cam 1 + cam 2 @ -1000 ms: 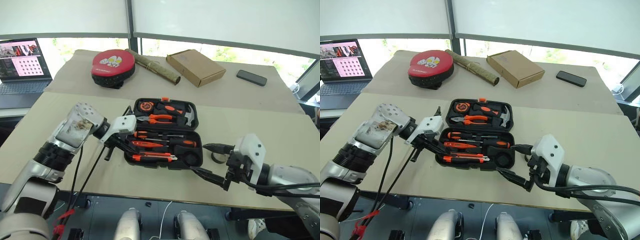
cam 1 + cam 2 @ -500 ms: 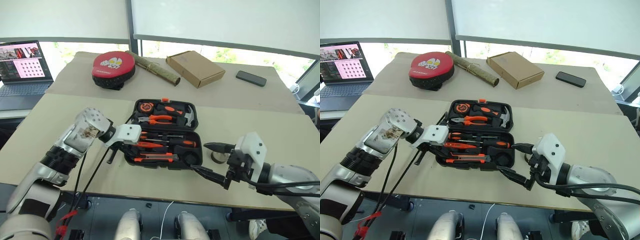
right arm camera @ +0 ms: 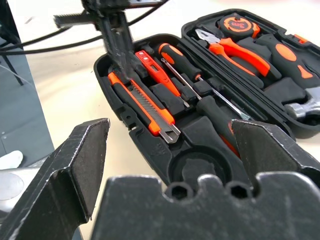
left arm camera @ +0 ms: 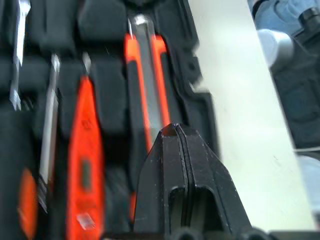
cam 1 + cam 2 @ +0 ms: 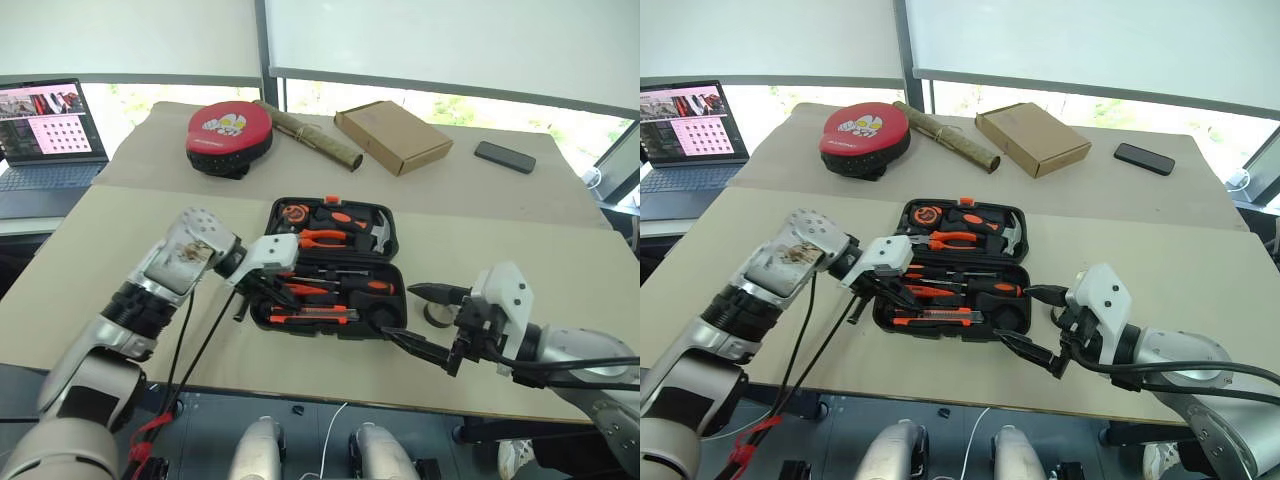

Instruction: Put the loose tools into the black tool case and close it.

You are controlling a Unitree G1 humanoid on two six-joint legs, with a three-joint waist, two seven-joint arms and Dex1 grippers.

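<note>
The black tool case [image 5: 392, 244] lies open mid-table. Its near half holds the utility knife [image 4: 145, 95], a slim orange screwdriver [image 4: 82, 150] and two black-and-orange screwdrivers [image 3: 185, 60], beside a bare round recess [image 3: 197, 167]. My left gripper [image 5: 275, 290] is shut with nothing in it, its tips just above the knife at the case's left end. My right gripper [image 5: 400, 315] stands open at the case's near right corner, holding nothing. A small dark tape roll [image 5: 433, 317] lies on the table right of the case, partly behind the right gripper's fingers.
The lid half holds a tape measure, pliers [image 5: 325, 238] and a hammer. Farther back are a round red-and-black pad [image 5: 228, 135], a rolled mat [image 5: 310, 135], a cardboard box [image 5: 392, 135] and a phone [image 5: 504, 156]. A laptop [image 5: 45, 130] stands far left. Cables hang from my left arm.
My left gripper, now shut, has moved right from the case's left edge to over its near half. The right arm has kept still.
</note>
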